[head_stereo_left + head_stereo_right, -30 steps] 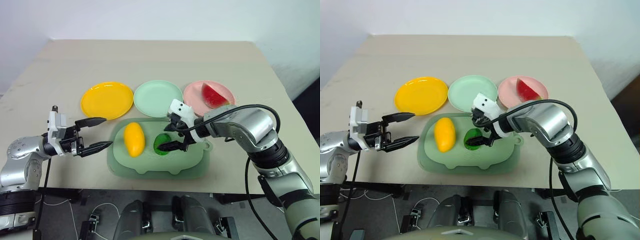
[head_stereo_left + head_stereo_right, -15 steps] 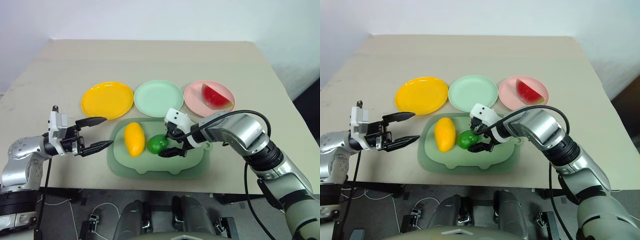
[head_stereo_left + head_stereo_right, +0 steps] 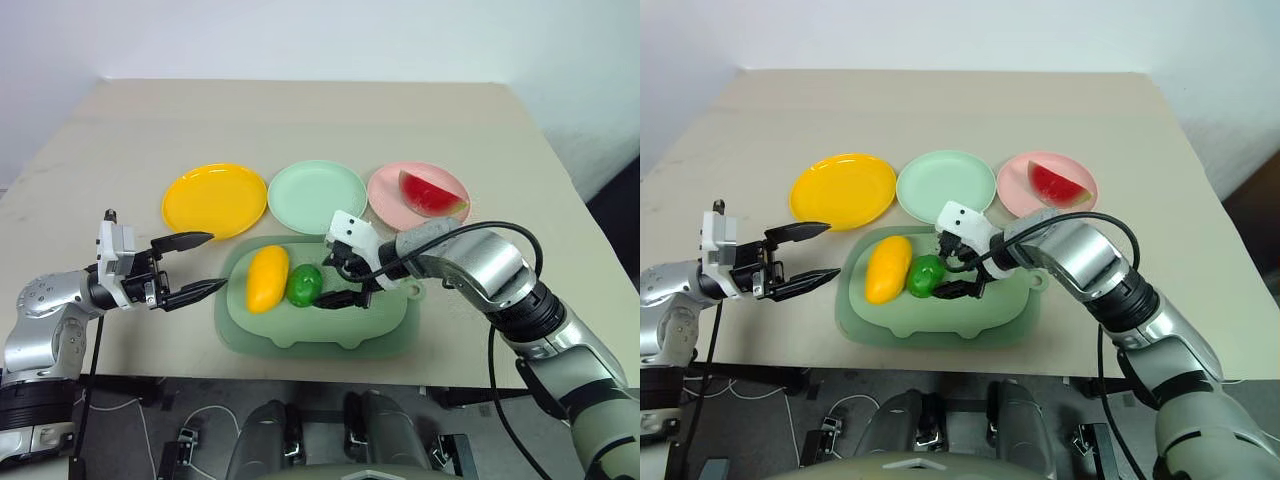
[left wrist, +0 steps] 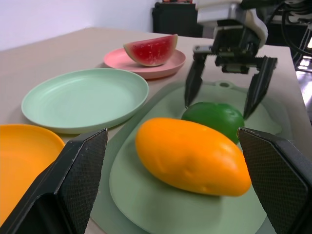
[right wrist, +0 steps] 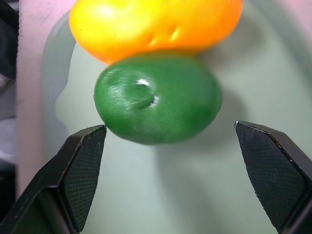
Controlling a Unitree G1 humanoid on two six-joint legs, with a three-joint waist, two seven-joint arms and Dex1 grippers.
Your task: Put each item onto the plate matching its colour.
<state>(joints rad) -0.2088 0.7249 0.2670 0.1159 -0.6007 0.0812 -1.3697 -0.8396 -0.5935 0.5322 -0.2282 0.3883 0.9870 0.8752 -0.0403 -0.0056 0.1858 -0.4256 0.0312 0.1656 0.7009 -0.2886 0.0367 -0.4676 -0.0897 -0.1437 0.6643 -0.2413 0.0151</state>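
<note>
A: So, where do things stand?

B: The watermelon wedge (image 3: 431,194) lies on the pink plate (image 3: 388,186). The mango (image 3: 267,278) and the green fruit (image 3: 304,285) touch each other on the tray (image 3: 380,325); the yellow plate (image 3: 213,199) and the mint plate (image 3: 316,196) are bare.

A: And the tools?

B: The right tool (image 3: 343,283) is spread wide beside the green fruit, gripping nothing. The left tool (image 3: 196,265) hangs over the counter (image 3: 300,120), wide open and empty.

A: What's the risk?

B: The glossy fruit is round, so I'd guess closing off-centre squirts it away. With the mango pressed against it, a finger might nudge that too.
</note>
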